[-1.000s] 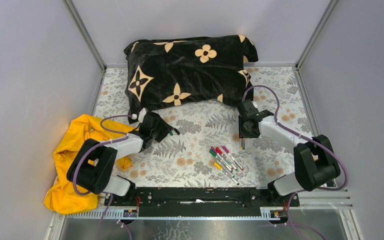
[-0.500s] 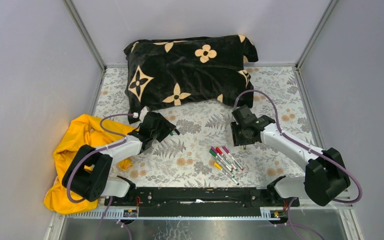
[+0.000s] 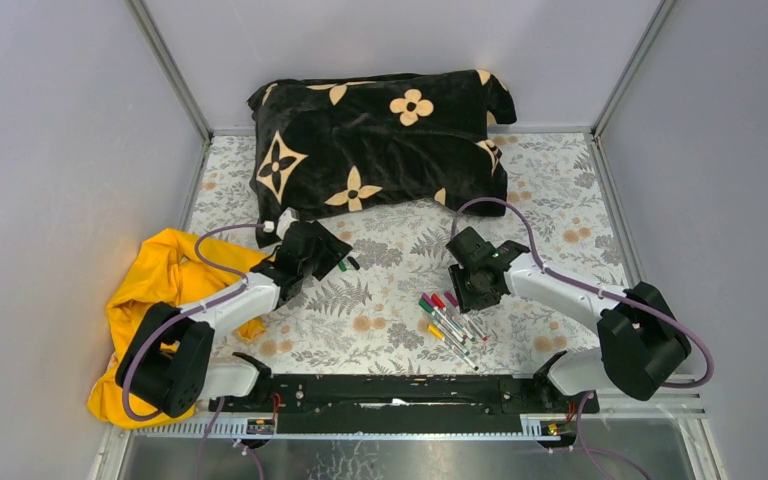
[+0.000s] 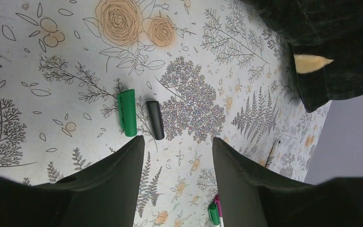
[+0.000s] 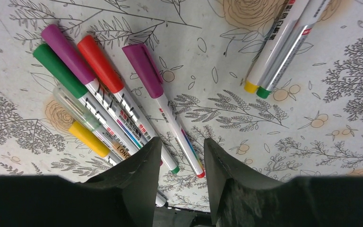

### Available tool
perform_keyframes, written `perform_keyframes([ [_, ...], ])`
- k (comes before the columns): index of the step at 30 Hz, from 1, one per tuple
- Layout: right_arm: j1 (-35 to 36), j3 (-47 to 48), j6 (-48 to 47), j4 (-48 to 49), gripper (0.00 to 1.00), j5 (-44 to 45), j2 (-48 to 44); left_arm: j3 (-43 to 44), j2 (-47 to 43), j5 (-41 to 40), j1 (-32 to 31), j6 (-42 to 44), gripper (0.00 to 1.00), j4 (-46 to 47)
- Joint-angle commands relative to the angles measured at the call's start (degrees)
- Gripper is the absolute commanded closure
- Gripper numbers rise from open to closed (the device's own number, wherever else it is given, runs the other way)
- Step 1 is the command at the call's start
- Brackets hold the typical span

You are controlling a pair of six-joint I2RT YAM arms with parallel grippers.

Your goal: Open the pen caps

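Looking at the top view, you see the left arm [image 3: 245,292] reaching toward 1 o'clock, its tip at 9 o'clock from the middle of the bench [image 3: 400,250]. The right arm [image 3: 560,285] bends in toward 10 o'clock and ends over the pen cluster [image 3: 450,320], which lies at 5 o'clock. A black flowered pillow [image 3: 380,140] fills 12 o'clock, and a yellow cloth [image 3: 155,290] is bunched at 8 o'clock.

In the left wrist view, your left jaws are spread wide and hold nothing. A loose green cap [image 4: 127,112] and a black cap [image 4: 155,119] lie side by side on the bench at 11 o'clock from the gap, near each other but apart.

In the right wrist view, your right jaws are parted and empty above the pens. The magenta cap [image 5: 66,53], seated green cap [image 5: 59,70], red cap [image 5: 99,62] and purple cap [image 5: 144,70] sit on their barrels at 10 to 11 o'clock, and the yellow cap [image 5: 89,138] is at 9 o'clock. The purple-capped pen's barrel runs down between the jaws; you cannot tell whether it touches them. Two more barrels [image 5: 283,42] lie at 1 o'clock.
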Motion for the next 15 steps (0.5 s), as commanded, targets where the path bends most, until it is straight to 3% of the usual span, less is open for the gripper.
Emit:
perform_keyframes([
  [1, 1.07, -0.20, 1.70, -0.21, 0.55, 0.50, 1.91, 0.91, -1.20, -0.75, -0.51, 0.01, 0.38, 0.13],
  [15, 1.21, -0.81, 2.93, 1.99, 0.57, 0.83, 6.85, 0.36, -2.48, -0.42, -0.52, -0.10, 0.38, 1.00],
])
